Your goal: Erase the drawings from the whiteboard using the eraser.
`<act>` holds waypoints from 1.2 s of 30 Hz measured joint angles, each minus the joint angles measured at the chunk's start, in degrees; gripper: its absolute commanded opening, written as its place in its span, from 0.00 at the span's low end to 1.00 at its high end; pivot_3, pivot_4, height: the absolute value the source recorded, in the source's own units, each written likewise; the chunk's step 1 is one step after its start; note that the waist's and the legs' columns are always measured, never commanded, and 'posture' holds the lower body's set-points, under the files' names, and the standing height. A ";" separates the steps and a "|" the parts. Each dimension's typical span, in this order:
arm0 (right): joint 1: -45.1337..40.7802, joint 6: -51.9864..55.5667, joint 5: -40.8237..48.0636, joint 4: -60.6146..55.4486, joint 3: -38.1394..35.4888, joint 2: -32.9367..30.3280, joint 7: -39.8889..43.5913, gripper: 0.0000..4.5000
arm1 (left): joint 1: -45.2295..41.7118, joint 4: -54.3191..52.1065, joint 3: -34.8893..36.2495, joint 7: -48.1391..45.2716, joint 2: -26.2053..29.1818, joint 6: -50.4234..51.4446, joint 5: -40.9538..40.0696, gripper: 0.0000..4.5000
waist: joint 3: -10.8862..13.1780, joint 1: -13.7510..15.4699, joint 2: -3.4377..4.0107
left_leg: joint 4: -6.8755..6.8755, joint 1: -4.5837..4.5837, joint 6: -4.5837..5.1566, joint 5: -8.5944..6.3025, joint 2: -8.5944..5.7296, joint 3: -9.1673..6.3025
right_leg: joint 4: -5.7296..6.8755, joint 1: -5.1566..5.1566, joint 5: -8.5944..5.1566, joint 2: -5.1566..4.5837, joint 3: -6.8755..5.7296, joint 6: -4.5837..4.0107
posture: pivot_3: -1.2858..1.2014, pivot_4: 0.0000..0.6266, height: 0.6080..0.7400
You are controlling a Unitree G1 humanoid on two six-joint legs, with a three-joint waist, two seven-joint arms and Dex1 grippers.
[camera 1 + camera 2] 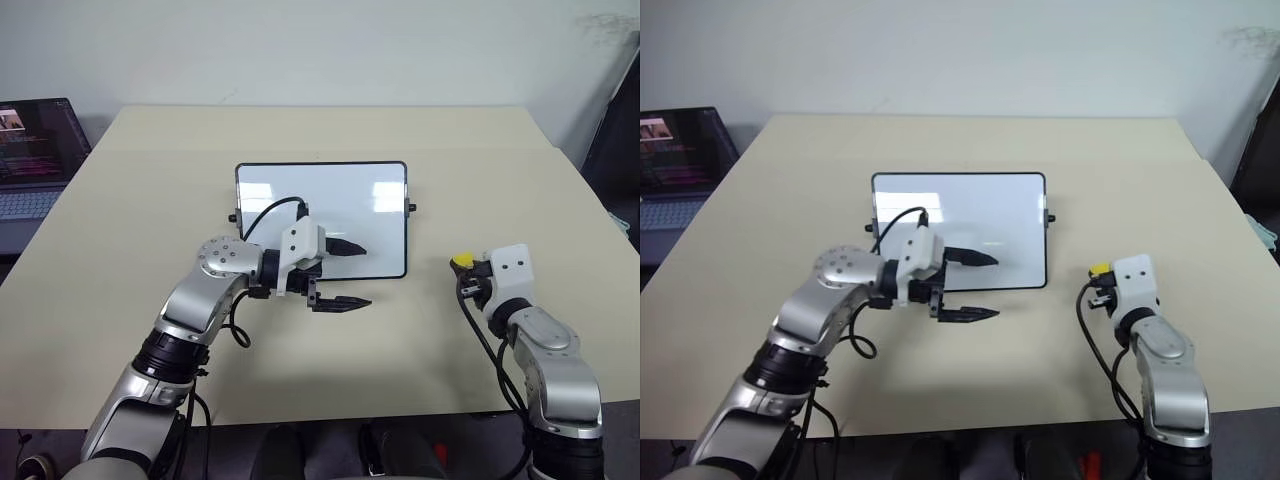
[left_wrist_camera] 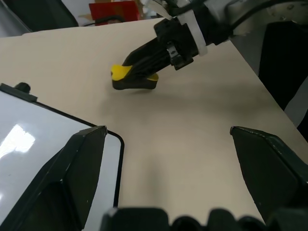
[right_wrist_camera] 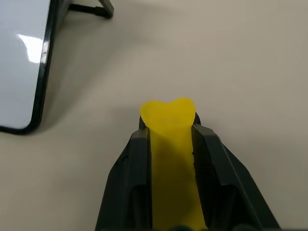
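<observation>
The whiteboard (image 1: 340, 195) lies flat at the table's middle, its black frame and side knobs in view. The drawings are out of view: the board's visible surface is plain white with glare, and my left gripper (image 1: 355, 275) hovers over its near edge, covering the lower middle. That gripper points toward the right and stands open with nothing between its fingers. To the right of the board, over bare table, my right gripper (image 3: 169, 132) is shut on the eraser (image 1: 462, 261), whose yellow tip sticks out past the fingertips. The eraser is apart from the board.
An open laptop (image 1: 35, 150) sits off the table's far left corner. A dark object (image 1: 615, 130) stands past the right edge. Bare tabletop (image 1: 420, 340) lies between board and near edge. A red box (image 2: 113, 9) shows beyond the table.
</observation>
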 measured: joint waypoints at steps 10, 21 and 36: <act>-3.26 -0.60 4.59 6.01 -2.35 0.86 -5.05 0.39 | -0.84 0.84 -0.76 -1.10 -1.38 -2.26 1.97 1.00 | 0.00 0.07 0.01 | -0.03 -0.01 0.00 0.00 0.01 0.03 | -0.04 -0.01 0.00 -0.01 0.02 0.00 | 0.52 0.24 1.00; -3.93 -6.46 8.72 3.96 -1.76 0.58 -6.07 1.00 | 2.60 0.66 -0.16 -0.09 0.26 -2.08 2.36 1.00 | 0.01 0.03 0.02 | -0.04 -0.01 0.00 0.00 0.03 0.02 | -0.04 -0.02 0.00 -0.01 0.02 0.01 | 0.52 0.24 1.00; 17.20 -28.78 11.41 -4.05 9.50 -1.11 2.58 1.00 | 24.27 -16.11 17.97 20.52 -2.86 8.38 -7.57 1.00 | -0.02 0.10 0.02 | -0.02 0.01 -0.01 -0.01 0.10 -0.18 | -0.03 -0.01 -0.19 -0.12 0.02 0.32 | 0.52 0.24 1.00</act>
